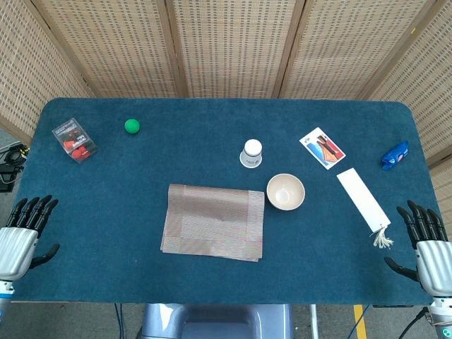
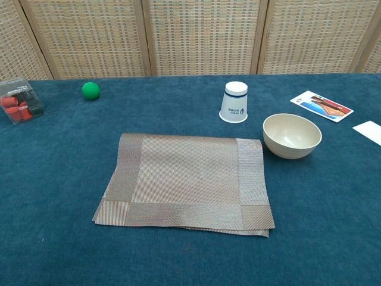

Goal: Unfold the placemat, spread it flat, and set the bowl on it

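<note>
Both hands, left hand [image 1: 25,236] and right hand [image 1: 427,244], are parked at the near corners of the blue felt table [image 1: 141,268], fingers spread apart, nothing held. Folded woven grey-brown placemat [image 2: 186,182] is laid mid-table, with the round beige bowl [image 2: 292,135] set just beside its far right corner.

One placemat [image 1: 213,222], one bowl [image 1: 285,191], one paper cup [image 1: 251,153], one green ball [image 1: 132,126], two robot hands: left robot hand [image 1: 21,235], right robot hand [image 1: 426,244].

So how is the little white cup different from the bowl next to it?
The paper cup stands upside down with its mouth on the table, while the bowl sits right way up, open and empty. The paper cup is tall, narrow and white with a dark band and small print; the bowl is wide, low and plain cream. The paper cup sits farther back than the bowl. Both are round and rest on the blue table, off the folded placemat.
</note>
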Controlling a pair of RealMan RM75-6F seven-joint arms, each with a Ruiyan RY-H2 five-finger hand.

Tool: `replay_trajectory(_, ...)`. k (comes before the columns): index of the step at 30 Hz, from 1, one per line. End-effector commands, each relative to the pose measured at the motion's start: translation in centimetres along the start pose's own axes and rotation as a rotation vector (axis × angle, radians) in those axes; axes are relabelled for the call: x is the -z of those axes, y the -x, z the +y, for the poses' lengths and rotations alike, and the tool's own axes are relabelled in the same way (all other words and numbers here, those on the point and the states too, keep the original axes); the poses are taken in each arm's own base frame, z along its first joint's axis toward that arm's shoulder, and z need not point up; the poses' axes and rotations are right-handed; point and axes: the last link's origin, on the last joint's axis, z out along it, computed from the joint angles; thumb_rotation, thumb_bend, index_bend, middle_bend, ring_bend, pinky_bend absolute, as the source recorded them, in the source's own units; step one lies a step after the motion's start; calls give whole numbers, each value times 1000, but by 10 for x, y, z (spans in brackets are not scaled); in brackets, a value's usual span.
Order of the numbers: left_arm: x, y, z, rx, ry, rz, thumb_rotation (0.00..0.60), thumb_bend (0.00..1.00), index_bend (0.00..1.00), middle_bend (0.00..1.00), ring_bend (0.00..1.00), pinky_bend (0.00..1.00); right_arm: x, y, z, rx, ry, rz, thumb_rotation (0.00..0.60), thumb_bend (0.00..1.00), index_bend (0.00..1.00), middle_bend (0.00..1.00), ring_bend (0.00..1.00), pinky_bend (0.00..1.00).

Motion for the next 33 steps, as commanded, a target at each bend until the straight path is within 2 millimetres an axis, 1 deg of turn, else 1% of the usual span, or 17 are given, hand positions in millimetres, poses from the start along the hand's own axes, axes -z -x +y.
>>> replay_trajectory(1, 0, -1, -1, 6, -3, 5, 600, 259, 0, 0, 0, 0, 0, 1, -1, 2, -3, -5, 600, 87, 80, 0, 0, 0)
replay_trajectory(6, -2, 0, -3, 9, -13, -5, 600, 259, 0, 0, 0, 0, 0, 2, -2, 4, -5, -8, 600, 86, 80, 0, 0, 0)
replay_trajectory(14, -1, -4, -1, 21, -12, 11, 600, 260, 0, 0, 0, 0, 0, 2, -2, -2, -8, -12, 600, 86, 80, 0, 0, 0)
replay_trajectory(19, -1, -5, -4, 23, -28, 11, 600, 260, 0, 0, 0, 0, -1, 2, -2, 0, -11, -15, 600, 87, 80, 0, 0, 0)
replay_trajectory(33, 1, -8, -5, 31, -26, 21, 600, 260, 0, 0, 0, 0, 2, 0, -5, -1, -13, -10, 600, 87, 81, 0, 0, 0)
